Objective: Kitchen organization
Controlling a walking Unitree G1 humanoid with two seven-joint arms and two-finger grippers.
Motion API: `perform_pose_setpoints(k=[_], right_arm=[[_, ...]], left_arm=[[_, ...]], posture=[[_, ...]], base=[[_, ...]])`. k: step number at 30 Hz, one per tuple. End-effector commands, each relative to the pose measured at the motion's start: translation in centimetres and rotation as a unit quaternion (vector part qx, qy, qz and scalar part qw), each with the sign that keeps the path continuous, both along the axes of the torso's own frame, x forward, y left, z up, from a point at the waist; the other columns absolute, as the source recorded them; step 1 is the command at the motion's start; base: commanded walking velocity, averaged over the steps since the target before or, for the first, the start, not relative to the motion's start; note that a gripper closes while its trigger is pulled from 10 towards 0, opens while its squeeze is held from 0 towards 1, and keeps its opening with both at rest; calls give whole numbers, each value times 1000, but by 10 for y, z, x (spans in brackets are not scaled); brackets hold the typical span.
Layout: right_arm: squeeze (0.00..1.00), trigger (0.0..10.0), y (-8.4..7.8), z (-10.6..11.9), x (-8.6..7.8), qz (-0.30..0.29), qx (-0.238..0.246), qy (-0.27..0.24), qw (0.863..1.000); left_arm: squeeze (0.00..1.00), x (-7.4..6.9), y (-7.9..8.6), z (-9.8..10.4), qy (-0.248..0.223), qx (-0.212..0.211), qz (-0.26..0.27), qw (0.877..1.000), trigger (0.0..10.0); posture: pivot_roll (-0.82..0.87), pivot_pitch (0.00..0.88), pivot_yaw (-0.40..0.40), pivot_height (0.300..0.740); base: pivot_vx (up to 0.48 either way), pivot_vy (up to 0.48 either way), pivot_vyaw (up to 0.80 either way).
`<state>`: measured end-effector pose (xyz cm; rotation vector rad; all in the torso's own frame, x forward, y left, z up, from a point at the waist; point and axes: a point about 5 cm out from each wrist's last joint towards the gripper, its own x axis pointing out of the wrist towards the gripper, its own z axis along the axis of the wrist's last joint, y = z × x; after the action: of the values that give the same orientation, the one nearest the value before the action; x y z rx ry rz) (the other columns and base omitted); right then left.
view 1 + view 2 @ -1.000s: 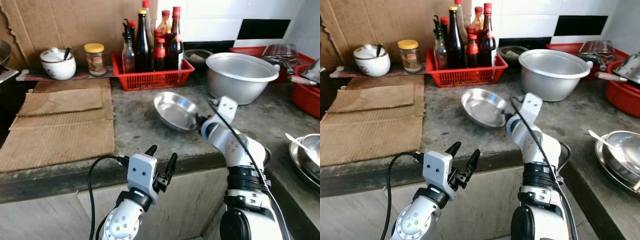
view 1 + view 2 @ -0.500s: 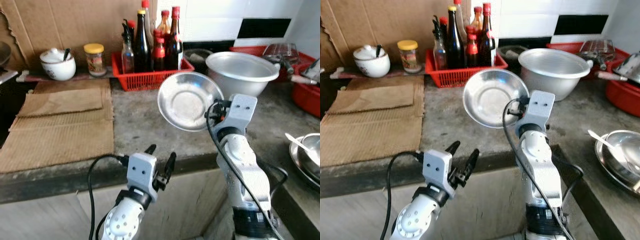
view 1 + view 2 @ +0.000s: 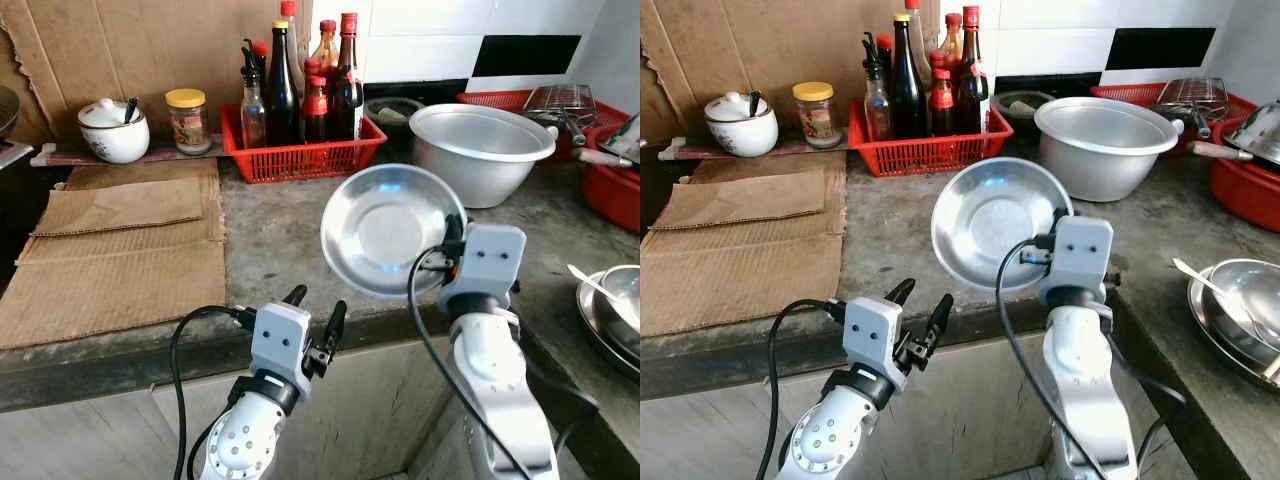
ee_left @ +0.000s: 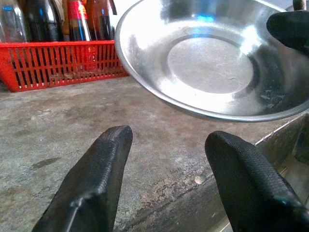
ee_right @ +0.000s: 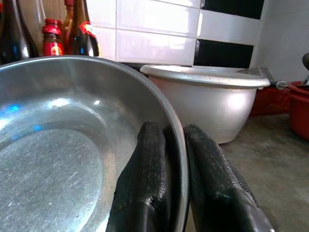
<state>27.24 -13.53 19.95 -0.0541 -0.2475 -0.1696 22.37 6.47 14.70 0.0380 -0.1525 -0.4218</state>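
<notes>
A shallow steel dish (image 3: 390, 228) hangs tilted above the counter's front edge, its hollow facing me. My right gripper (image 5: 175, 159) is shut on the dish's rim, one finger inside and one outside. In the left wrist view the same steel dish (image 4: 212, 63) floats above the grey counter. My left gripper (image 3: 314, 312) stands open at the counter edge, left of the dish, holding nothing.
A large aluminium bowl (image 3: 485, 150) stands behind the dish. A red basket of sauce bottles (image 3: 300, 150) sits at the back, with a jar (image 3: 187, 120) and a white lidded pot (image 3: 115, 128) to its left. Cardboard sheets (image 3: 120, 250) cover the left counter. Steel bowls with a spoon (image 3: 615, 310) lie at the right.
My right gripper lifted the steel dish off the counter and tipped it upright, then carried it forward and a little higher toward the counter edge. The left gripper shifted a little.
</notes>
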Motion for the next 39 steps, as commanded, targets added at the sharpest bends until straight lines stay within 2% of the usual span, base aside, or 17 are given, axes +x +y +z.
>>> perform_pose_setpoints(k=[1, 16, 39], right_arm=[[0, 0, 2, 14, -4, 2, 4, -37, 999], [0, 0, 4, 20, 0, 18, 17, -42, 999], [0, 0, 4, 8, -6, 38, 17, -18, 999]], left_arm=[[0, -1, -2, -3, 4, 4, -4, 1000, 10000], [0, 0, -2, -4, 6, 5, -3, 1000, 10000], [0, 0, -1, -5, 8, 10, -6, 1000, 10000]], posture=[[69, 2, -41, 740], [72, 1, -41, 740], [70, 0, -38, 740]], base=[[-292, 0, 0], [-341, 0, 0], [-361, 0, 0]])
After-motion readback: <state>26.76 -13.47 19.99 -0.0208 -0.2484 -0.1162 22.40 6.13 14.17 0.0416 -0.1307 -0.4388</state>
